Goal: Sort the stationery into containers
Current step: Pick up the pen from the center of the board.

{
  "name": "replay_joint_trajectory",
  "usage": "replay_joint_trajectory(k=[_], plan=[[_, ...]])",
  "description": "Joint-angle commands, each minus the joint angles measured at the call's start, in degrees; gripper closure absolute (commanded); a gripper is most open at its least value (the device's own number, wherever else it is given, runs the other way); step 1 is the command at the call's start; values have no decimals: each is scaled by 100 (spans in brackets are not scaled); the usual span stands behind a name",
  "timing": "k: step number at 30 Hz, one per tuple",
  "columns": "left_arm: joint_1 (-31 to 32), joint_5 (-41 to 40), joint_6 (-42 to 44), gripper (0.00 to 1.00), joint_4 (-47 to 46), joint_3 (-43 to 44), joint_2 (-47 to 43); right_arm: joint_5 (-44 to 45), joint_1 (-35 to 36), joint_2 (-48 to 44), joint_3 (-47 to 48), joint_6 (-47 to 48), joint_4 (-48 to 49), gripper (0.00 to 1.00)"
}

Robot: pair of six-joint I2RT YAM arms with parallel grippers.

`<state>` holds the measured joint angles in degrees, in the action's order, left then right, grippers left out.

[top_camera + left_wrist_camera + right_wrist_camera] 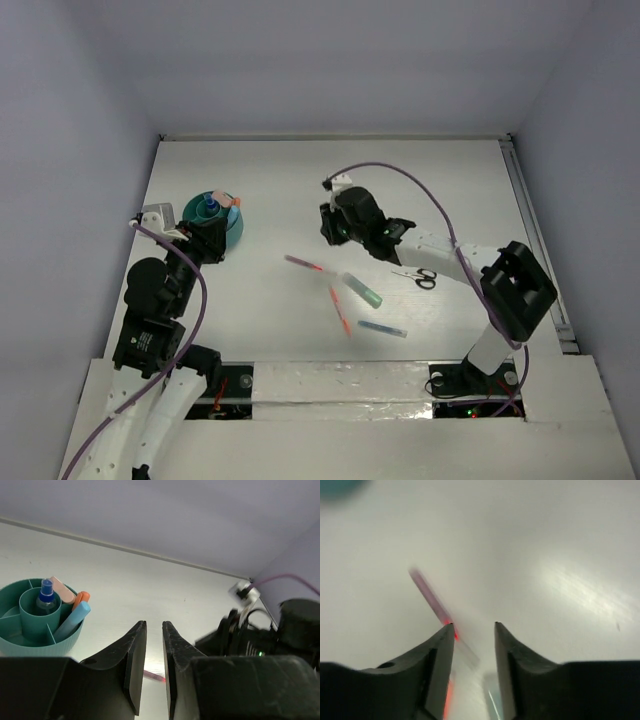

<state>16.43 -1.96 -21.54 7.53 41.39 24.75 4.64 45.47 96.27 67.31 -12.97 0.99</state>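
The teal pot (215, 222) stands at the left. In the left wrist view the pot (30, 630) holds a blue-capped tube (46, 592), a pink piece (62, 589), an orange pen (80, 600) and a blue marker (74, 620). My left gripper (213, 243) sits just beside the pot; its jaws (154, 623) are almost shut with nothing between them. My right gripper (335, 225) is partly open and empty (474, 625), just above a pink pen (303, 264) (427, 592). An orange pen (340, 310), teal marker (361, 288), blue pen (382, 328) and scissors (420, 277) lie on the table.
The white table (270, 180) is walled by grey panels at the back and sides. The right arm's purple cable (400, 175) arcs over the table behind the right gripper. A rail (535, 230) runs along the right edge.
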Motion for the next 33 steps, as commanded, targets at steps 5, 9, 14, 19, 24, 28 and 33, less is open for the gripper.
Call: replay_joint_trajectory(k=[5,9,14,19,24,28,33], plan=[[27,29,9,83,-287,45,-111,512,49,-372,-228,330,-2462,25],[27,2,1,83,-278,45,-146,423,49,-74,-121,418,-2850,32],[27,-7,1,83,-270,45,-181,99,-12,392,-69,444,-2973,35],[27,-15,1,83,-270,54,-181,-183,-12,656,-42,515,-2825,42],[27,-33,9,83,-261,45,-173,-52,-117,893,37,594,-2842,61],[27,-15,1,82,-261,45,-155,291,-179,754,-16,594,-2780,83],[27,-7,1,83,-278,45,-137,1107,-179,253,89,699,-2622,93]])
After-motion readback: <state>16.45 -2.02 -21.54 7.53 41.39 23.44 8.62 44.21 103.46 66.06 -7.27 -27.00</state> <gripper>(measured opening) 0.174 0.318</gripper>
